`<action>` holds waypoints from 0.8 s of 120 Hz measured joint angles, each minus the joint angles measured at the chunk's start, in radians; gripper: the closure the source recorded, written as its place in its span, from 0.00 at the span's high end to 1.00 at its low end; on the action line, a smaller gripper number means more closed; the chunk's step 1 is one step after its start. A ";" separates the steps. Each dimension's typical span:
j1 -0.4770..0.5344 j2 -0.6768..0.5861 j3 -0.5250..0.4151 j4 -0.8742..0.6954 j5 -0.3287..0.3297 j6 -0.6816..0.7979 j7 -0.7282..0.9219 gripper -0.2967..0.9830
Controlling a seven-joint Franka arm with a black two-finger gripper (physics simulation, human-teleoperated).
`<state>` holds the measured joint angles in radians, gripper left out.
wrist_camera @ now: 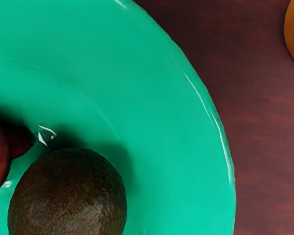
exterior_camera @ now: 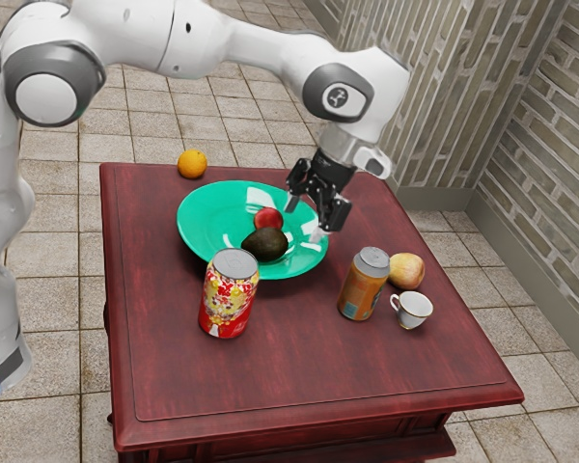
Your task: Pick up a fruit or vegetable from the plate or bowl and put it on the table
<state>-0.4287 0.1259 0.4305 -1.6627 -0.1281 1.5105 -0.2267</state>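
I hold my gripper (exterior_camera: 305, 219) above the green plate (exterior_camera: 205, 224), my two fingers spread apart with nothing between them. The dark avocado (exterior_camera: 265, 244) lies below me on the plate, right beside the red fruit (exterior_camera: 268, 219); whether those two touch, I cannot tell.

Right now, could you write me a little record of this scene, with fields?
table: dark red, wooden
plate: wide, shiny green
on plate: dark, bumpy, oval avocado; small, round, red fruit or vegetable
off plate: round, bright orange fruit; round, yellowish-pink fruit
cans: red-and-yellow metal can; orange metal can with silver top
cup: small, white, with handle
claw: black, two-fingered; open, holding nothing, above the plate
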 joint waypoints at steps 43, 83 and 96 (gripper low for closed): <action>-0.038 -0.018 0.034 -0.102 0.067 0.013 0.119 0.77; -0.103 -0.019 0.037 -0.103 0.152 0.064 0.189 0.77; -0.106 -0.071 0.036 -0.102 0.218 0.092 0.203 0.77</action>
<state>-0.5350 0.0547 0.4663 -1.7650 0.0903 1.6029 -0.0239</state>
